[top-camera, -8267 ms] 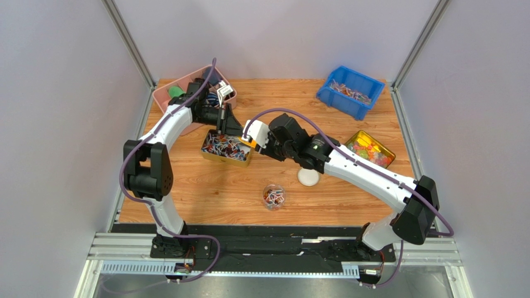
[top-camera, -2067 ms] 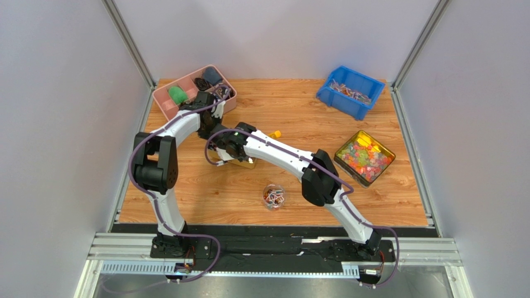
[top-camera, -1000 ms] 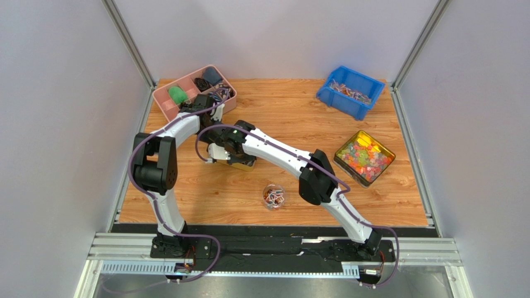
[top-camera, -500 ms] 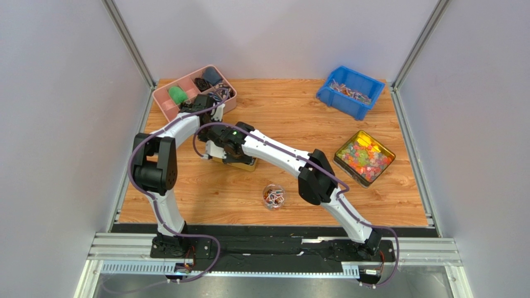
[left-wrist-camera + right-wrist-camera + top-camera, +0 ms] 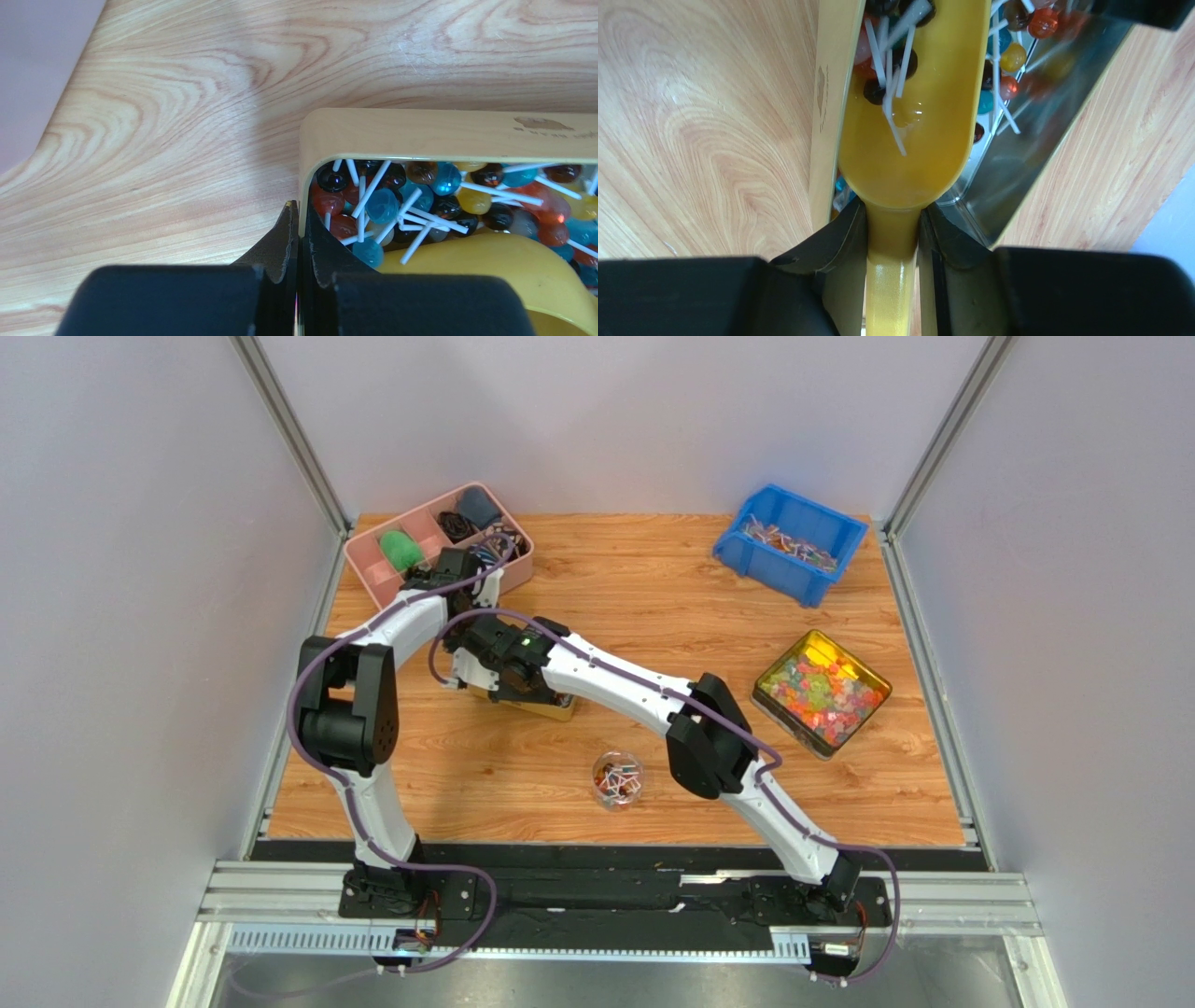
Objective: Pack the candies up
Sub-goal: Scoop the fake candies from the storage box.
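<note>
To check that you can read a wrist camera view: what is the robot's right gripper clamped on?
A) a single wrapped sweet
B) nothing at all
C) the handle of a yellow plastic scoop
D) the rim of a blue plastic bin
C: the right wrist view shows the right gripper with a finger on each side of the handle of the yellow plastic scoop, whose bowl carries a few candies inside the gold metal tin.

The left arm (image 5: 382,626) and right arm (image 5: 617,686) share white tubular links between bulky black joint housings, each trailed by a loose purple cable. The left end effector (image 5: 298,227) and right end effector (image 5: 892,231) have matte black fingers, apparently plastic, on blocky black bodies.
</note>
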`<state>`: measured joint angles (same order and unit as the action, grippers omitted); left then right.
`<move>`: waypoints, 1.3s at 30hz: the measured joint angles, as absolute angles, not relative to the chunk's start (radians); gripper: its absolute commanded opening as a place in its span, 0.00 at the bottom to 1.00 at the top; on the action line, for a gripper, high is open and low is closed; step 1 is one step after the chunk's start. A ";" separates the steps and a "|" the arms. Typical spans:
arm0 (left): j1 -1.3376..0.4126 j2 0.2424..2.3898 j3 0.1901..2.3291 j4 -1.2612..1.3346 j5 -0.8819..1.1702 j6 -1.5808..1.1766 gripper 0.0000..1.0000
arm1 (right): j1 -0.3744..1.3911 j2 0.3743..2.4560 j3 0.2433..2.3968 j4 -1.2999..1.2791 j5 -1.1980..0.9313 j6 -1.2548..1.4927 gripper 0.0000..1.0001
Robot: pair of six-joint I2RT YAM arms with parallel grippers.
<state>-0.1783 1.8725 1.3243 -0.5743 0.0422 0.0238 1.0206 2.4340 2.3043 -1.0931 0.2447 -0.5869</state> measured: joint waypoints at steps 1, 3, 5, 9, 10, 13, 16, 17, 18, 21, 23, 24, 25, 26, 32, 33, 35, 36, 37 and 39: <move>-0.177 1.872 1.324 -0.574 0.043 0.024 0.00 | 1.021 2.435 2.304 -1.086 0.241 -0.581 0.00; -0.174 1.872 1.324 -0.575 0.043 0.024 0.00 | 1.020 2.435 2.298 -1.073 0.233 -0.565 0.00; -0.173 1.872 1.324 -0.575 0.039 0.027 0.00 | 1.018 2.435 2.292 -1.064 0.224 -0.546 0.00; -0.173 1.872 1.324 -0.574 0.024 0.029 0.00 | 1.008 2.434 2.267 -1.029 0.198 -0.509 0.00; -0.173 1.872 1.324 -0.573 0.021 0.030 0.00 | 1.003 2.433 2.259 -1.019 0.193 -0.500 0.00; -0.173 1.872 1.324 -0.572 0.021 0.030 0.00 | 0.984 2.409 2.222 -0.984 0.156 -0.470 0.00; -0.176 1.872 1.324 -0.570 0.027 0.027 0.00 | 0.950 2.376 2.175 -0.953 0.084 -0.432 0.00; -0.178 1.872 1.324 -0.567 0.031 0.026 0.00 | 0.937 2.363 2.158 -0.947 0.057 -0.422 0.00; -0.179 1.872 1.324 -0.562 0.035 0.025 0.00 | 0.926 2.352 2.145 -0.940 0.041 -0.413 0.00; -0.185 1.872 1.324 -0.555 0.041 0.023 0.00 | 0.893 2.320 2.101 -0.918 0.004 -0.398 0.00; -0.187 1.872 1.324 -0.558 0.043 0.023 0.00 | 0.878 2.300 2.080 -0.909 -0.012 -0.388 0.00; -0.187 1.872 1.324 -0.558 0.044 0.023 0.00 | 0.873 2.293 2.074 -0.907 -0.015 -0.384 0.00; -0.187 1.872 1.324 -0.558 0.045 0.023 0.00 | 0.866 2.286 2.069 -0.901 -0.024 -0.374 0.00; -0.187 1.872 1.324 -0.557 0.047 0.023 0.00 | 0.860 2.281 2.065 -0.895 -0.030 -0.367 0.00; -0.187 1.872 1.324 -0.558 0.051 0.023 0.00 | 0.821 2.246 2.018 -0.866 -0.068 -0.347 0.00; -0.187 1.872 1.324 -0.557 0.051 0.023 0.00 | 0.818 2.238 2.006 -0.861 -0.074 -0.345 0.00; -0.187 1.872 1.324 -0.558 0.051 0.023 0.00 | 0.810 2.222 1.984 -0.855 -0.086 -0.345 0.00; -0.187 1.872 1.324 -0.558 0.051 0.023 0.00 | 0.807 2.214 1.975 -0.852 -0.089 -0.345 0.00; -0.187 1.872 1.324 -0.558 0.051 0.023 0.00 | 0.804 2.207 1.965 -0.849 -0.092 -0.345 0.00; -0.187 1.872 1.324 -0.558 0.051 0.023 0.00 | 0.801 2.196 1.949 -0.845 -0.098 -0.345 0.00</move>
